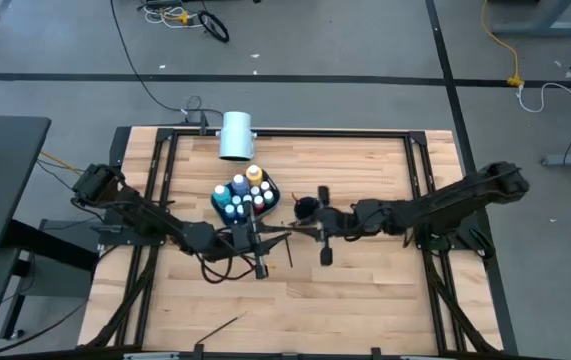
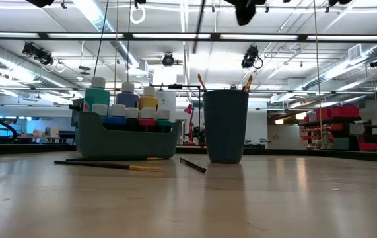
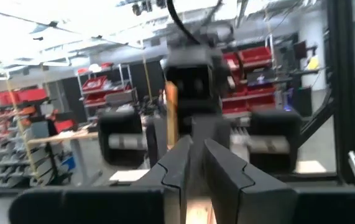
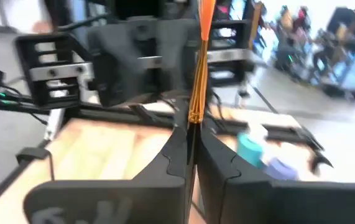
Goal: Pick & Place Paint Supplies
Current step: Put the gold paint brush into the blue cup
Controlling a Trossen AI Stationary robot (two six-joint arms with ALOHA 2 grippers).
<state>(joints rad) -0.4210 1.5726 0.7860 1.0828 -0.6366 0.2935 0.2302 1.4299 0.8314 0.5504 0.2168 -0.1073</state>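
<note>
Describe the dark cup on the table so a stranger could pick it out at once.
On the wooden table, find the dark tray crowded with coloured paint bottles. Right beside it, apart from it, stands the dark cup, upright. Unlike the low, wide tray, it is a tall plain cylinder with only brush tips poking above its rim.

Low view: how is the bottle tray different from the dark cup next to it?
The tray is wide and low; the cup is tall and narrow. The tray holds paint bottles; the cup holds paintbrushes poking out the top. Both are dark and stand upright on the table.
</note>
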